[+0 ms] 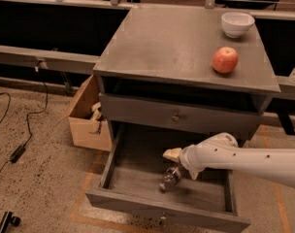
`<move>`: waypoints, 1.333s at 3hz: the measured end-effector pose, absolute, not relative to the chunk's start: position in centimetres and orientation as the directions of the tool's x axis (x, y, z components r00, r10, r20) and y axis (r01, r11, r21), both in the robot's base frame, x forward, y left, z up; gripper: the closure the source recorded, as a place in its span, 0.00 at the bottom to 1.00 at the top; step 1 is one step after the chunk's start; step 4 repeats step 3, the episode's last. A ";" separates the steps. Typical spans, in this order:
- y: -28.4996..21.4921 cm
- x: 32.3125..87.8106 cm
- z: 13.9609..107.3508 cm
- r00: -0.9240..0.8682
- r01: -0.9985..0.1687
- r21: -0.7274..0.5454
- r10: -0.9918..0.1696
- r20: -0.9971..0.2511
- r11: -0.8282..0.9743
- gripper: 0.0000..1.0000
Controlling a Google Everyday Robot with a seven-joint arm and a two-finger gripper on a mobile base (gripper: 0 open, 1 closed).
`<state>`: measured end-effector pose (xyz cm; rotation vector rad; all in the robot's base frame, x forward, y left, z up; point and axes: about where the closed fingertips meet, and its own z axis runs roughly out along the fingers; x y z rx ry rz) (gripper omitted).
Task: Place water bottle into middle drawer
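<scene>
The water bottle (170, 177), small and clear, is inside the pulled-out middle drawer (138, 200), tilted with its cap end pointing down and to the left near the grey floor. My gripper (180, 164), at the end of the white arm that reaches in from the right, is right above the bottle's upper end and touches or nearly touches it. I cannot make out whether the bottle hangs from the gripper or rests on the drawer floor.
The grey cabinet top (162, 47) carries a red apple (225, 59) and a white bowl (237, 23). The closed upper drawer front with its knob (175, 116) overhangs the open drawer. A cardboard box (87, 118) stands to the left, and cables (21, 140) lie on the floor.
</scene>
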<state>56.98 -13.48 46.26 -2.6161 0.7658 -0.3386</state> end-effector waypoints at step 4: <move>-20.7 52.0 59.3 0.796 -0.447 -0.505 -0.586 0.151 -0.738 0.55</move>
